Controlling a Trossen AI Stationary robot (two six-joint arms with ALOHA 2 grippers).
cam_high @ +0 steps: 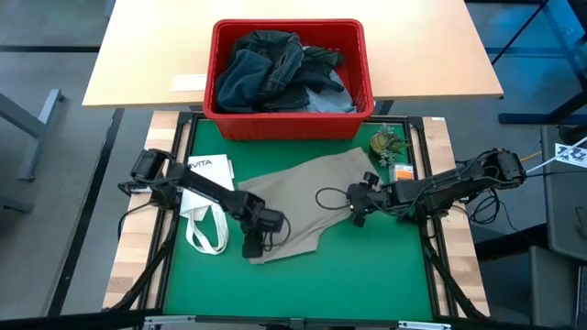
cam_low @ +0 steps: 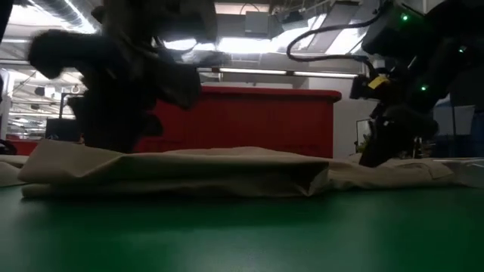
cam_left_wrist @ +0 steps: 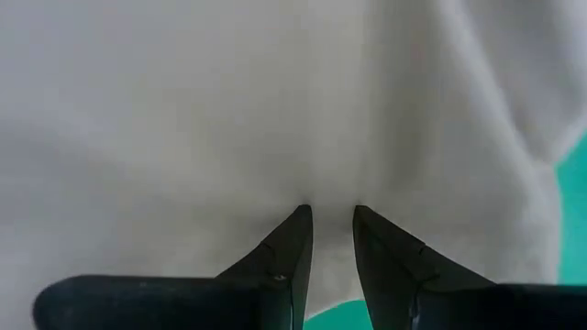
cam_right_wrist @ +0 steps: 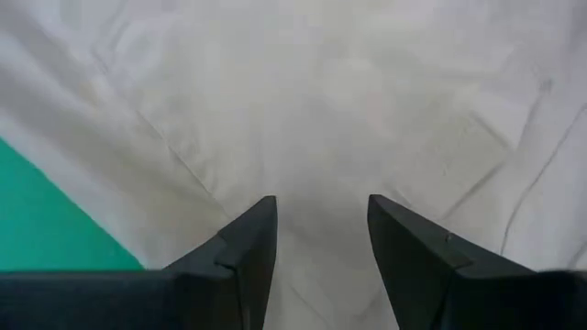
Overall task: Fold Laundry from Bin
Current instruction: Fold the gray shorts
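Trousers (cam_high: 312,197) lie on mat (cam_high: 303,284), just in front of bin (cam_high: 288,117). Laundry (cam_high: 275,71) piled in bin. Tote bag (cam_high: 206,206) left of trousers, touching. Plant (cam_high: 386,144) right of trousers, nr bin's front corner. L gripper (cam_high: 252,246) at trousers' front-left edge, R gripper (cam_high: 356,209) on right edge.

Green mat (cam_high: 293,284) covers the tabletop, with a pale wood frame (cam_high: 133,247) showing along both sides. Behind it sits a separate light wooden desk (cam_high: 147,55). Floor (cam_high: 46,211) is dark grey. From table level the room looks like a workshop: bright strip lights (cam_low: 249,45) overhead, pipes and beams across the ceiling (cam_low: 45,11).
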